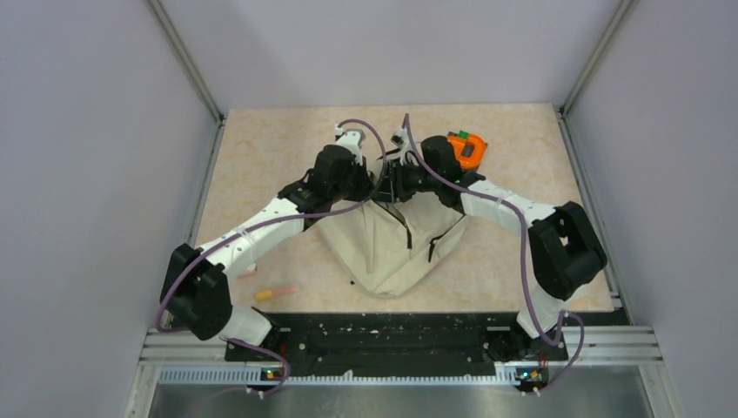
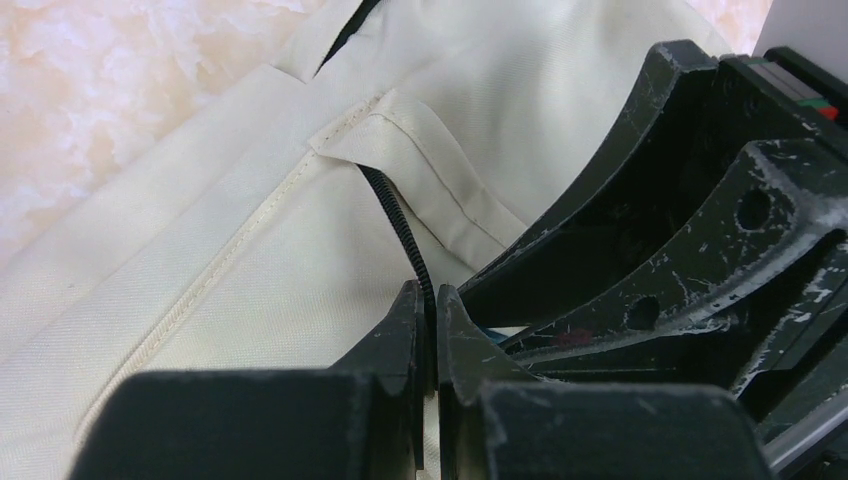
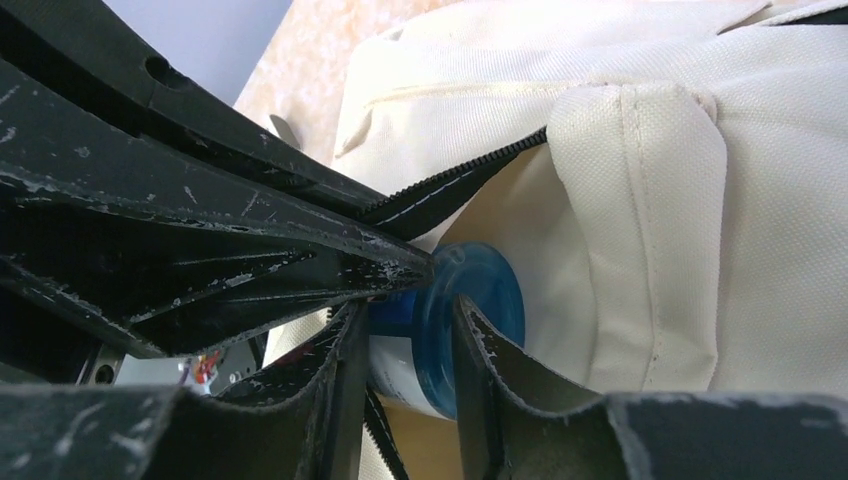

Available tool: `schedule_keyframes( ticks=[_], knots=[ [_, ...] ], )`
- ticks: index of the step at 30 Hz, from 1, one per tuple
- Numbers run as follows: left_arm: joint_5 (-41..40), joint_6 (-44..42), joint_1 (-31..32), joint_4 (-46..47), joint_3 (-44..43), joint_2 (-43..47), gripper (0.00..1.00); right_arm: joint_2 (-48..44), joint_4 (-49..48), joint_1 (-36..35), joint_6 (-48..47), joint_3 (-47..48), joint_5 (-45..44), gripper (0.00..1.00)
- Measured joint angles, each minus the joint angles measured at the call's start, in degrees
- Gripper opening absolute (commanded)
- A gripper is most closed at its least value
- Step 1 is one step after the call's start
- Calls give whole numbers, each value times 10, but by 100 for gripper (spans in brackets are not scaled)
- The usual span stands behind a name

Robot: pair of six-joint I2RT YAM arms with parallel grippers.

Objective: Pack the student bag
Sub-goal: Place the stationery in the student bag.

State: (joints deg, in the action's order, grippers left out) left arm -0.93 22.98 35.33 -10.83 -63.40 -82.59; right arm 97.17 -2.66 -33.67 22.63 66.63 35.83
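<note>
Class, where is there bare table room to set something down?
Far-left table corner, beyond left arm; near-right patch between student bag and right arm. Crowded: far middle, left pincer on the bag, right pincer around blue-lidded jar.

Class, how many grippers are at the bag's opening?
2. The left gripper is pinched shut on the zipper edge of the bag; the right gripper, just beside it, grips a blue-capped bottle at the opening.

No legible text, label or number anywhere.
</note>
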Motion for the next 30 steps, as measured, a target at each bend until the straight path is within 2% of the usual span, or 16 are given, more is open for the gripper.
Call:
schedule_keyframes(
  ticks=[5,10,16,18,21,24,26,30],
  knots=[
    [-8,19,-2,1,0,0,0,-5,-47,-6,33,-26,-16,26],
    [-14,45,-8,-4,0,0,0,-5,-116,-6,85,-60,-6,46],
    [1,72,-20,-3,0,0,0,-26,-139,-5,108,-101,-13,56],
    [6,75,-22,-2,3,0,4,-38,-133,-6,109,-111,-19,59],
    [11,73,-22,1,6,3,20,-53,-120,-7,105,-120,-39,65],
    [9,63,-23,1,10,15,50,-76,-100,-8,97,-131,-62,70],
    [-1,52,-25,1,10,29,65,-97,-88,-7,90,-137,-75,73],
    [-24,33,-30,-23,10,76,80,-137,-74,10,79,-150,-94,81]
  ],
)
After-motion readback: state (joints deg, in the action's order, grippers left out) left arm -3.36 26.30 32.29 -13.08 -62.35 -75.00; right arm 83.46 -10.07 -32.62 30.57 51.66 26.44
